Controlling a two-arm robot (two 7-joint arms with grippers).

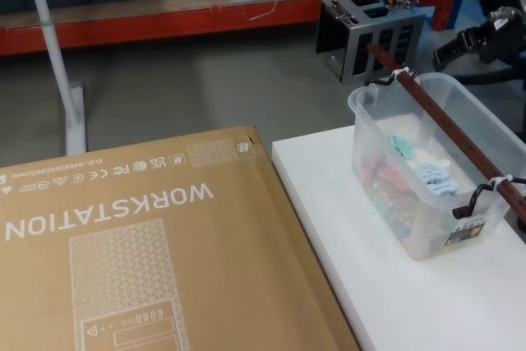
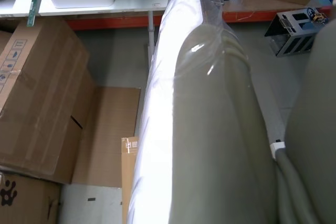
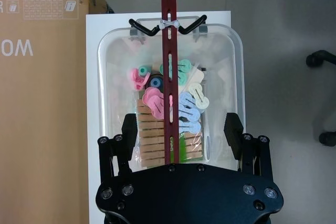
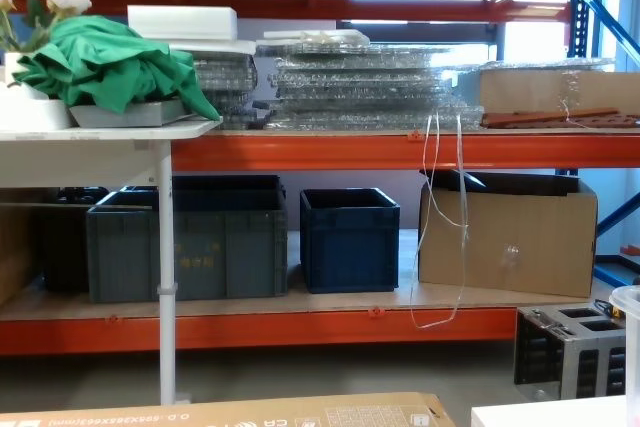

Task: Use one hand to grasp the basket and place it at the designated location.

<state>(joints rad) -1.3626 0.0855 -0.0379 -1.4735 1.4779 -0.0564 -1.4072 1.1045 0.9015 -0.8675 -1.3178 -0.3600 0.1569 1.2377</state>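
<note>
The right gripper point(image 3: 181, 129), fingers spread wide, hangs astride the handle bar point(image 1: 444, 125) of the basket point(image 1: 366, 121), running 11-to-5 o'clock; descend level, close mid-bar, likely the balance point.

One clear basket point(image 1: 355, 104) on one white table point(image 1: 386, 302), with one reddish-brown bar handle point(image 1: 448, 125) tied to two black hooks point(image 1: 380, 81). The pastel clips point(image 3: 184, 103) inside are too jumbled to count. One right gripper point(image 3: 181, 124) with two spread fingers point(image 3: 129, 129). One printed cardboard box point(image 1: 140, 269), one grey metal rack point(image 1: 370, 30), one grey-blue crate point(image 4: 185, 242), one dark blue crate point(image 4: 350, 237).
</note>
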